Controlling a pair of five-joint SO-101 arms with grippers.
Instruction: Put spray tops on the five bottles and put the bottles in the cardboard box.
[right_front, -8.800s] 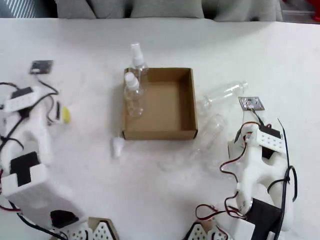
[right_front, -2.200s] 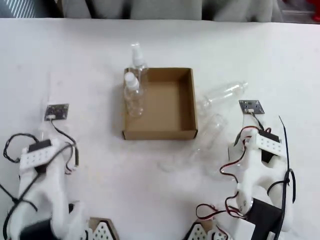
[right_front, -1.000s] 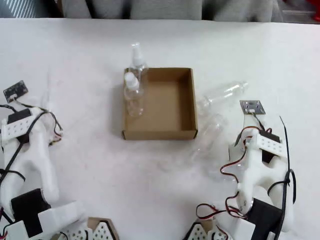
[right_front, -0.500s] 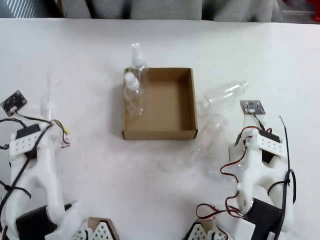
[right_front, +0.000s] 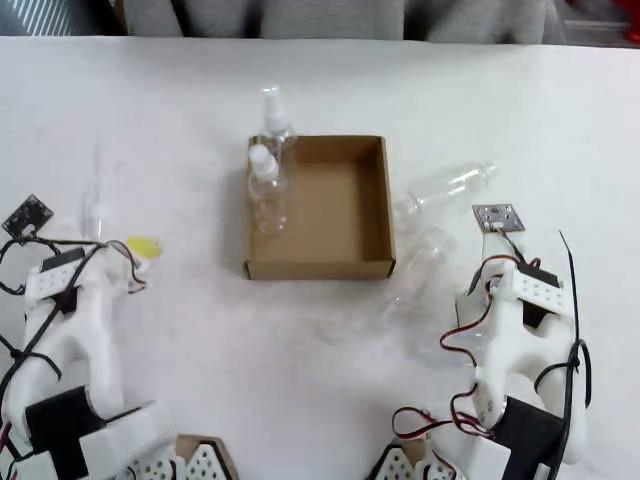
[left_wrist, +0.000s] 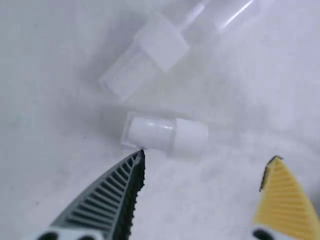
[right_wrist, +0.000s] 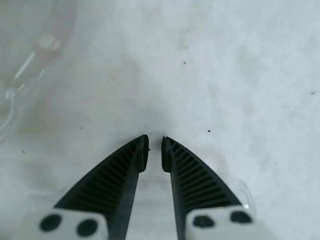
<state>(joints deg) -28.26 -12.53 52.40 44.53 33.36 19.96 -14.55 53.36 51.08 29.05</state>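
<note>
High view: the white table (right_front: 330, 90) bears the cardboard box (right_front: 330, 266), with capped bottles (right_front: 267, 195) at its left wall, bare bottles (right_front: 445, 188) lying to its right and grey cushions (right_front: 330, 15) behind.
Left wrist view: the left pincer (left_wrist: 206, 159) is spread apart just short of a spray top (left_wrist: 165, 135) lying on the table.
Right wrist view: the right pincer (right_wrist: 154, 142) is drawn together over the table.

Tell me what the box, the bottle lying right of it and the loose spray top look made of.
Cardboard box: brown, matte, folded walls; likely corrugated board.
Bottle lying right of it: clear, glossy, table showing through; probably plastic, glass not excluded.
Spray top: white, opaque, smooth, faint sheen; looks like moulded plastic.
</note>
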